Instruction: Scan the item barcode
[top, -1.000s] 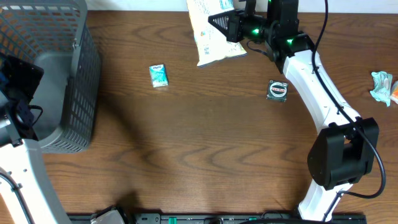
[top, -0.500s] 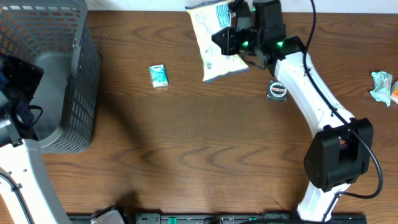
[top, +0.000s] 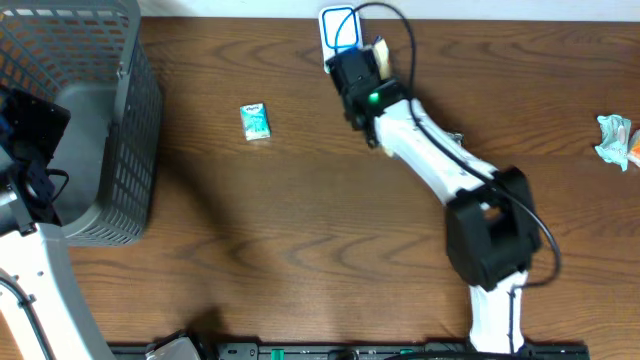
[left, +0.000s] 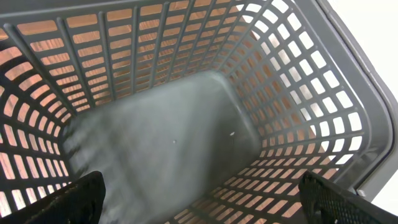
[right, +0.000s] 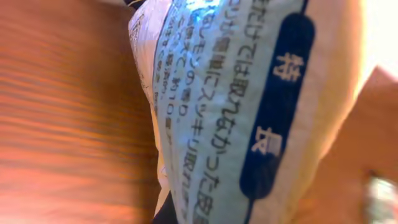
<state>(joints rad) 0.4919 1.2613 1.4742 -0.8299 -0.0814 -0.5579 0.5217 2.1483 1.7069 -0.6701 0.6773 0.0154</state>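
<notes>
A grey plastic lattice basket (top: 120, 120) is sitting at the left end of the table. In the left wrist view its solid grey floor (left: 168, 143) is showing, with brown wood glowing through the slotted walls. The left gripper (left: 214, 202) is hanging over the basket's mouth with its black fingertips (left: 81, 199) spread wide, one at each lower corner of the view and nothing between them.

The task's thing, a white and light-blue printed pouch (top: 340, 27), is hanging above the far half of the table near the middle, held at the tip of the right gripper (top: 347, 50). The white right arm is stretching diagonally across the table towards it. The fingers are pressing together on the thin pouch. In the right wrist view the pouch (right: 236, 106) is filling most of the picture, showing Japanese print and a dark-blue oval label.

The brown wooden table (top: 300, 230) is also carrying a small teal packet (top: 256, 122), lying flat between basket and pouch, well apart from both. A crumpled teal and orange wrapper (top: 615, 140) is lying at the right edge. Beyond the far edge a pale strip is showing.
</notes>
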